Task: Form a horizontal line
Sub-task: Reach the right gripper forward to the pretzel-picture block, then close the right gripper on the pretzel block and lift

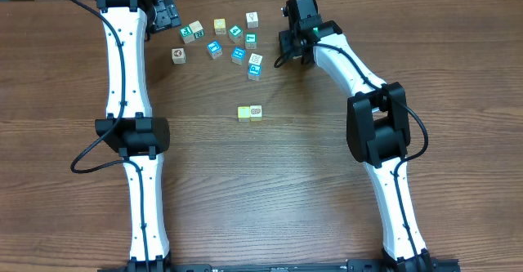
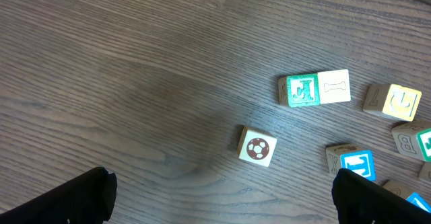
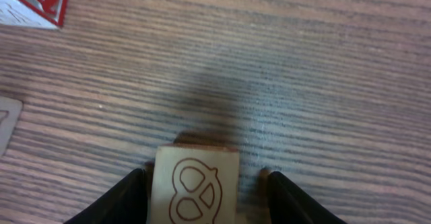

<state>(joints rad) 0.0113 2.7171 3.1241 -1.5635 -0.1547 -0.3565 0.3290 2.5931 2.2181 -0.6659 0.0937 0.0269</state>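
Observation:
The horizontal line stands as two touching cubes on the table: a yellow-green cube (image 1: 243, 113) with a cream-white cube (image 1: 256, 111) on its right. My right gripper (image 1: 288, 50) is up by the loose cubes, far from that row. In the right wrist view its fingers (image 3: 205, 183) straddle a cream cube printed with a pretzel (image 3: 195, 187). The left finger is against the cube and a gap shows at the right finger. My left gripper (image 1: 166, 15) is open and empty at the far left of the cubes; its fingertips (image 2: 219, 197) are wide apart.
Several loose cubes (image 1: 225, 39) with teal, green and yellow faces lie scattered at the back. The left wrist view shows a ball-marked cube (image 2: 257, 147) and a green and cream pair (image 2: 315, 89). A red-lettered cube (image 3: 40, 2) lies beyond the right gripper.

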